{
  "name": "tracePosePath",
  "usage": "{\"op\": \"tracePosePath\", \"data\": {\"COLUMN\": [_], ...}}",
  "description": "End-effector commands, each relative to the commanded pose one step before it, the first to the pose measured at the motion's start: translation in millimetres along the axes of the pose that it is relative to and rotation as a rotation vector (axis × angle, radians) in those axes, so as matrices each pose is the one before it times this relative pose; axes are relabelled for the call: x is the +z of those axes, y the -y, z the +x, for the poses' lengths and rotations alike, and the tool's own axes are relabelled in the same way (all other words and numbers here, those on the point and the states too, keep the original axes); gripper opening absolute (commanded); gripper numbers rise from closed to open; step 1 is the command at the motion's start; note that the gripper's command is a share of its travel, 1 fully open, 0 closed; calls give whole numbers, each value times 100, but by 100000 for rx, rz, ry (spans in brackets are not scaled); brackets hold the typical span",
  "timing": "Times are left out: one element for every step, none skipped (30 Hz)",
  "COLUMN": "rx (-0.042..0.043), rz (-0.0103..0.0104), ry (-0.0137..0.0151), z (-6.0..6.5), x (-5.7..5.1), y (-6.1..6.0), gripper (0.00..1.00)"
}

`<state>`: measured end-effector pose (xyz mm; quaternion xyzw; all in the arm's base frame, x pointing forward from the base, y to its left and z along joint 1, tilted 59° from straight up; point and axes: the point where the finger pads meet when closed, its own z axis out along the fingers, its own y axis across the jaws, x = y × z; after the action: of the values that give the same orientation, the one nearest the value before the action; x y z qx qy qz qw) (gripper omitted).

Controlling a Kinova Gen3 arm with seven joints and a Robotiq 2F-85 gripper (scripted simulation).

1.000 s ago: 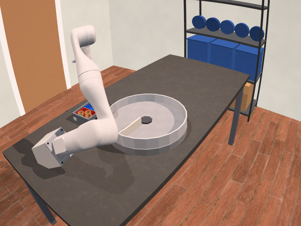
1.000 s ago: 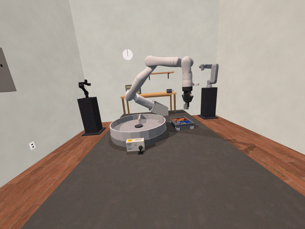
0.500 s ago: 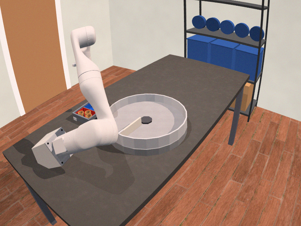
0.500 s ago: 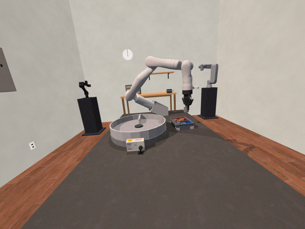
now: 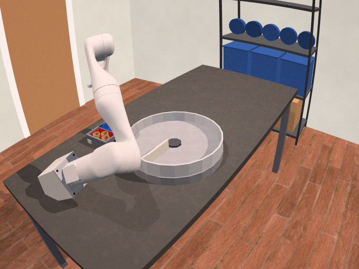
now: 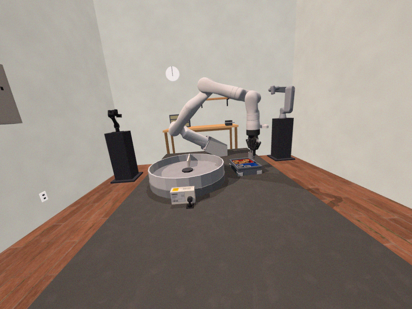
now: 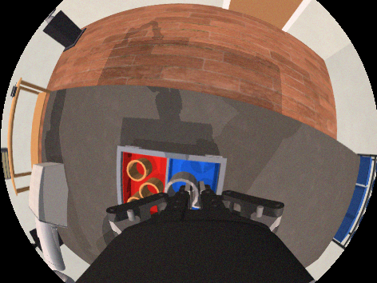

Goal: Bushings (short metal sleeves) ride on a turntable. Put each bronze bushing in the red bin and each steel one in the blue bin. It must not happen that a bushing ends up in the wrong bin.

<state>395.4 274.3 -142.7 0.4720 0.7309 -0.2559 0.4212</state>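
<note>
The black two-finger gripper (image 7: 192, 199) pinches a grey steel bushing (image 7: 180, 189) by its wall, its jaws nearly together, and hangs low over the blue bin (image 7: 195, 176) — beside the red bin (image 7: 140, 177), which holds three bronze bushings (image 7: 136, 169). To finish well, I judge it should centre the sleeve over blue, clear of the divider, and let go low — a high drop could bounce it across.

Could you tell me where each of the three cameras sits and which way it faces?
Top: high beside the table, looking down at the turntable; shows base and arm, not the gripper.
Exterior: at the table's far end, facing the whole arm and gripper.
Wrist: on the wrist, looking down past the fingers and steel bushing into the blue bin.
All three share the red bin.
</note>
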Motion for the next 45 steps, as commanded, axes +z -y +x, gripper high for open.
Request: {"op": "tracePosePath", "data": {"rx": [5,0,0,0,0,0,0,0,0,0,0,0,0,0,0,0,0,0,2,0,0,0,0,0,0,0,0,0,0,0,0,0,0,0,0,0,0,0,0,1,0,0,0,0,0], "rz": [194,0,1,1,1,1,1,0,0,0,0,0,0,0,0,0,0,0,-18,2,2,2,2,0,0,0,2,2,2,2,2,0,0,0,0,0,0,0,0,-15,2,2,2,2,0], "ry": [193,0,1,1,1,1,1,0,0,0,0,0,0,0,0,0,0,0,-15,2,2,2,2,0,0,0,2,2,2,2,2,0,0,0,0,0,0,0,0,-13,2,2,2,2,0], "z": [-38,0,0,0,0,0,0,0,0,0,0,0,0,0,0,0,0,0,3,2,2,2,2,0,0,0,2,2,2,2,2,0,0,0,0,0,0,0,0,1,0,0,0,0,0], "x": [215,0,484,484,484,484,484,0,0,0,0,0,0,0,0,0,0,0,104,122,122,122,122,0,0,0,122,122,122,122,122,0,0,0,0,0,0,0,0,106,122,122,122,122,0], "y": [37,0,0,0,0,0,0,0,0,0,0,0,0,0,0,0,0,0,-5,-2,-2,-2,-2,0,0,0,-2,-2,-2,-2,-2,0,0,0,0,0,0,0,0,-3,0,0,0,0,0], "gripper": [0,0,0,0,0,0,0,0,0,0,0,0,0,0,0,0,0,0,0,0,0,0,0,0,0,0,0,0,0,0,0,0,0,0,0,0,0,0,0,0,0,0,0,0,0]}}
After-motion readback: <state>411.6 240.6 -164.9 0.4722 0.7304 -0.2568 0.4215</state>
